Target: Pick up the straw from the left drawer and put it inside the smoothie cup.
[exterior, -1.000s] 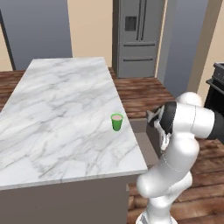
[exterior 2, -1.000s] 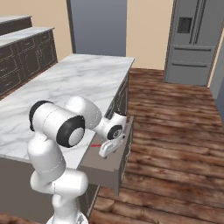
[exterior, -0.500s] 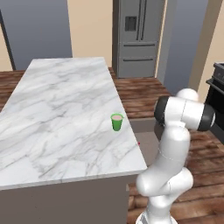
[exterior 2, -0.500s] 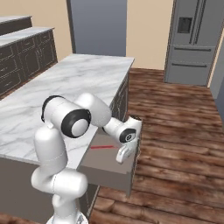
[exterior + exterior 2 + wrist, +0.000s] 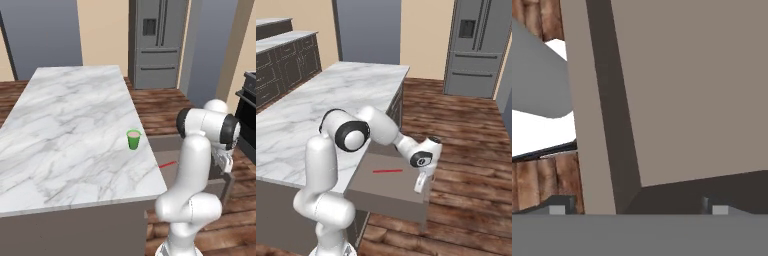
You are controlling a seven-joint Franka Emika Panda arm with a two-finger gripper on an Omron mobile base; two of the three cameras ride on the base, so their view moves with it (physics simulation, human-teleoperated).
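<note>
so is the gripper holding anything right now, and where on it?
Nothing held. The gripper is open over the drawer's front corner; the straw lies loose on the drawer floor.

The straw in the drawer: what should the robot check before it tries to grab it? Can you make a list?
1. Left drawer pulled open: ok, its inside is showing.
2. Straw easy to get at: ok, it lies flat on the drawer floor with nothing on it.
3. Hand open and empty: ok, fingers apart, holding nothing.
4. Hand lined up over the straw: not ok, it hangs by the drawer's front edge, off to one side of the straw.
5. Smoothie cup ready: ok, upright on the marble counter near its edge.
6. Room in the cup for the straw: cannot tell.
</note>
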